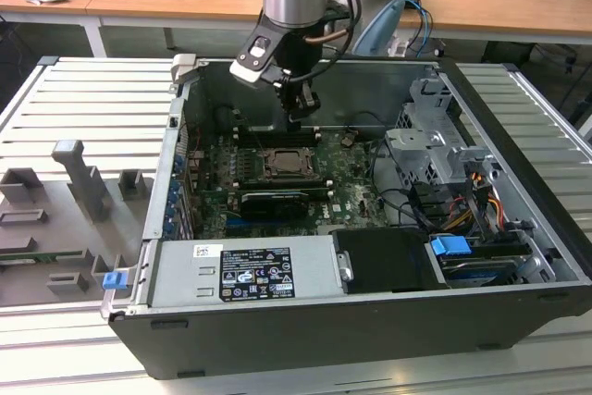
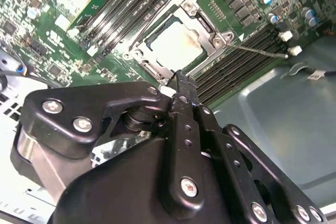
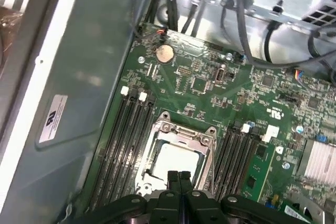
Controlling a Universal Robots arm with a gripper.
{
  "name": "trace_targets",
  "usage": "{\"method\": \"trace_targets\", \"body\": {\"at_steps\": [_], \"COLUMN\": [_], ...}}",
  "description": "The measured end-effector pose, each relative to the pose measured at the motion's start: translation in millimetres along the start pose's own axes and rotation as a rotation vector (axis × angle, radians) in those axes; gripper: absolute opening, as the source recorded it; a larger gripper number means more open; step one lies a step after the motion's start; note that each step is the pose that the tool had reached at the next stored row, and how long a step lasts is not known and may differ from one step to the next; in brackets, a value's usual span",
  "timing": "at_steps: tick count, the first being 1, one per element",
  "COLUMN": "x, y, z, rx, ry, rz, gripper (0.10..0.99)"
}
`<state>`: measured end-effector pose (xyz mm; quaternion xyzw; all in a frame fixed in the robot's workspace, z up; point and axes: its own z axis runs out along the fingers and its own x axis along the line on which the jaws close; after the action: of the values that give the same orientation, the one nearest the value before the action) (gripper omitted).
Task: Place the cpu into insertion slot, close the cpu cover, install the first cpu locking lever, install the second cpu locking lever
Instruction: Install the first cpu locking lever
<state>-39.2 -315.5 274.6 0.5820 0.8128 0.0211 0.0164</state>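
My pincer, fingers pressed together, hangs just above the cpu cover, which lies flat around the cpu.

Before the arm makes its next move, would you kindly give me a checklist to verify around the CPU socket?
1. cpu seated in the insertion slot: ok, its pale face lies flat inside.
2. cpu cover down over the cpu: ok, the frame lies flat around it.
3. One locking lever latched: not ok, a thin rod juts from the slot's corner across the memory slots.
4. Other lever latched: cannot tell.
5. gripper empty: ok, fingers shut on nothing, above the slot.
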Motion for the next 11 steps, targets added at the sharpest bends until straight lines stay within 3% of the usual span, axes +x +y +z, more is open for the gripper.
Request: {"method": "trace_targets", "body": {"at_steps": [11], "x": [-0.2], "y": [0.2], "z": [0.0], "rx": [0.000], "ry": [0.0077], "rz": [-0.143], "gripper": [0.106]}}
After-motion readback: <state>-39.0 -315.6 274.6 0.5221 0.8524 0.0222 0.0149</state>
